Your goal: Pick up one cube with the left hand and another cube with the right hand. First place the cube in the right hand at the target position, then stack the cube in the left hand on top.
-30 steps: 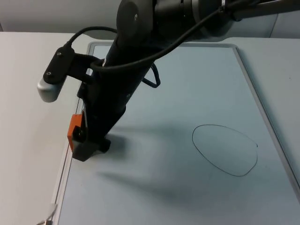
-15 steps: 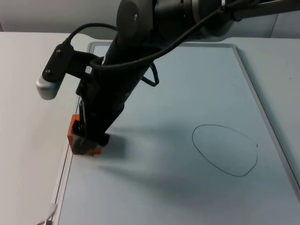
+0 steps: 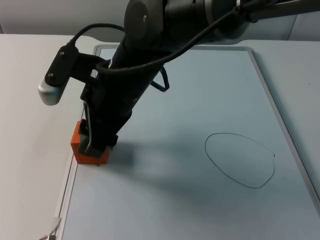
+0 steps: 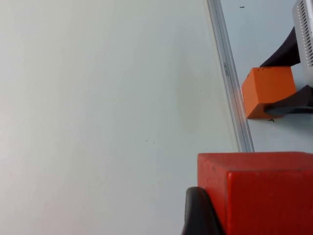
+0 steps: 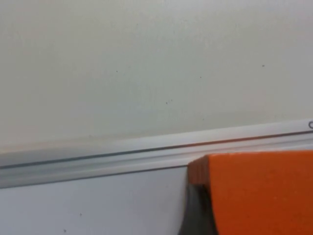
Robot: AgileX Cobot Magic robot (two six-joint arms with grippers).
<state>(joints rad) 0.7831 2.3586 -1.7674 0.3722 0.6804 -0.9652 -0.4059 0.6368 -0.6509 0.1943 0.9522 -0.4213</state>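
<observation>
R gripper is down at the board's left edge w/ its fingers either side of the orange cube, pinching it; the cube sits low between the tips, at or just off the surface, can't tell which, right beside the metal rim. Key relation for the next move: the drawn oval, presumably the target, lies well apart from the cube, across the board toward the robot's right, so I'd judge the carry is a long sideways sweep w/ nothing in between. The R arm is the one over the board. L gripper is off the board over the bare white table, clamped on a red cube, a black fingertip pressed to its face; from its wrist view the orange cube shows beyond the rim w/ the R fingers on it. Both cubes: solid, matte, sharp-edged, equal sides so no long axis to line up; flat faces should stack OK. Board is smooth pale blue, rim thin brushed metal, oval a thin dark pen line.
</observation>
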